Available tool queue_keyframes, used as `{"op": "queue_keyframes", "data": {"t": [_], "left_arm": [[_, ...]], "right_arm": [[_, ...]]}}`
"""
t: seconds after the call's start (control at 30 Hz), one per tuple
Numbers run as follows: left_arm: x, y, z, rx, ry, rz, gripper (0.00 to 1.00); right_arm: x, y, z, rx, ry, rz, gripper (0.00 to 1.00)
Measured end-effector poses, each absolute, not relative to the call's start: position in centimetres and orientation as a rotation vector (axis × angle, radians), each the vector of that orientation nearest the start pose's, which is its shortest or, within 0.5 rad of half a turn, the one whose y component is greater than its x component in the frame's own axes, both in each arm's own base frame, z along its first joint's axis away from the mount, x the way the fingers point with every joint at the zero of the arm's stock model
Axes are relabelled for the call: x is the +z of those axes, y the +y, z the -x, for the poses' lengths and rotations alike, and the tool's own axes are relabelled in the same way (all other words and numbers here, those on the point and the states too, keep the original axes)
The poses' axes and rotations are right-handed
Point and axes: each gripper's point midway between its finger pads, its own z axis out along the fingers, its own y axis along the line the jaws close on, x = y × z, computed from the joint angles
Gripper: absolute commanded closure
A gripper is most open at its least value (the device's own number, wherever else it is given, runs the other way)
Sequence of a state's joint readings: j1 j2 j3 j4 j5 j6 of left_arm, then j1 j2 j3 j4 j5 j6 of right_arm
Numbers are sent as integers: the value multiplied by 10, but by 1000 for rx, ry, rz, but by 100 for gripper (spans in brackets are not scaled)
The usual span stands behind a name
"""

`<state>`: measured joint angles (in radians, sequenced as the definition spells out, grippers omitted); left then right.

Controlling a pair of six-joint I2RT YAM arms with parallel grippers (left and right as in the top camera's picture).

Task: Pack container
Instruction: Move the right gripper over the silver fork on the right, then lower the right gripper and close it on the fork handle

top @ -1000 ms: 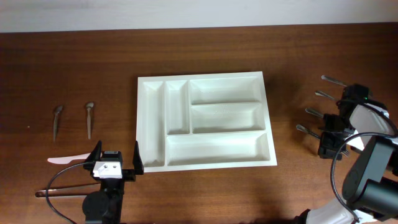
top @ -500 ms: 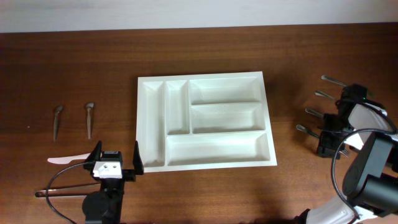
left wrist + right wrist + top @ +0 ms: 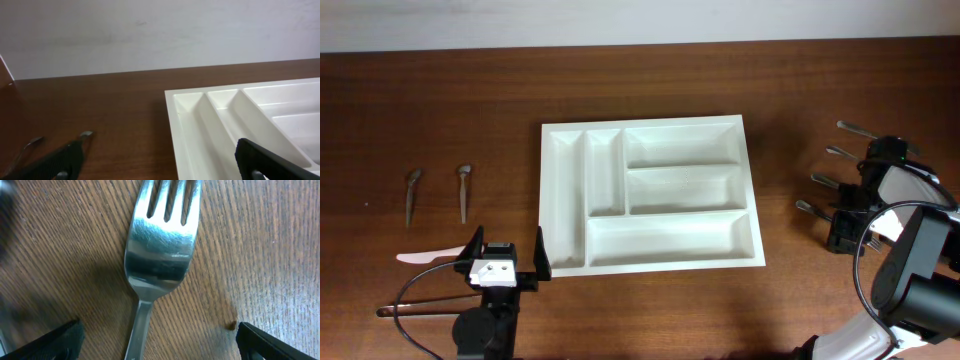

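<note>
A white divided cutlery tray (image 3: 650, 125) lies empty in the middle of the table. Several metal forks (image 3: 826, 181) lie to its right. My right gripper (image 3: 846, 228) is open low over them; in the right wrist view a fork (image 3: 160, 240) lies on the wood between the spread fingers (image 3: 155, 347), tines pointing away. My left gripper (image 3: 506, 262) is open and empty at the tray's front left corner. The left wrist view shows the tray (image 3: 240, 115) beyond the open fingers (image 3: 160, 167).
Two small metal spoons (image 3: 412, 190) (image 3: 464, 190) lie at the far left; both also show in the left wrist view (image 3: 85, 134). A white plastic utensil (image 3: 425, 257) and a thin dark stick (image 3: 420, 306) lie near the left arm.
The right gripper has shifted very slightly over the forks. The left arm, the tray and the cutlery have not moved.
</note>
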<state>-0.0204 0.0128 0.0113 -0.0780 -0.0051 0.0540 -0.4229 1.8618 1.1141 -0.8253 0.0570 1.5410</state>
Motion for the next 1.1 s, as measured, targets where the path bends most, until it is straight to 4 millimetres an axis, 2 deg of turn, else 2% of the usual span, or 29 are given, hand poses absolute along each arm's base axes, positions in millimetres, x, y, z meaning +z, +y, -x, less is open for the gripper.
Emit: {"op": "queue_keyframes", "data": {"t": [0.6,0.7,0.87,1.0,1.1], "left_arm": [[157,-4,-246,30,1649,-57,1],[157,-4,-246,30,1649,-57,1],[157,-4,-246,30,1649,-57,1],[157,-4,-246,30,1649,-57,1],[157,-4,-246,30,1649,-57,1]], "right_arm": [[-3,-133,-286,48,-1738,2612,2],[-3,-134,-287,47,-1745,2609,22],[-3,-134,-289,38,-1739,2615,27],[-4,-133,-289,36,-1744,2606,52],[-4,-133,-289,32,-1738,2607,59]]}}
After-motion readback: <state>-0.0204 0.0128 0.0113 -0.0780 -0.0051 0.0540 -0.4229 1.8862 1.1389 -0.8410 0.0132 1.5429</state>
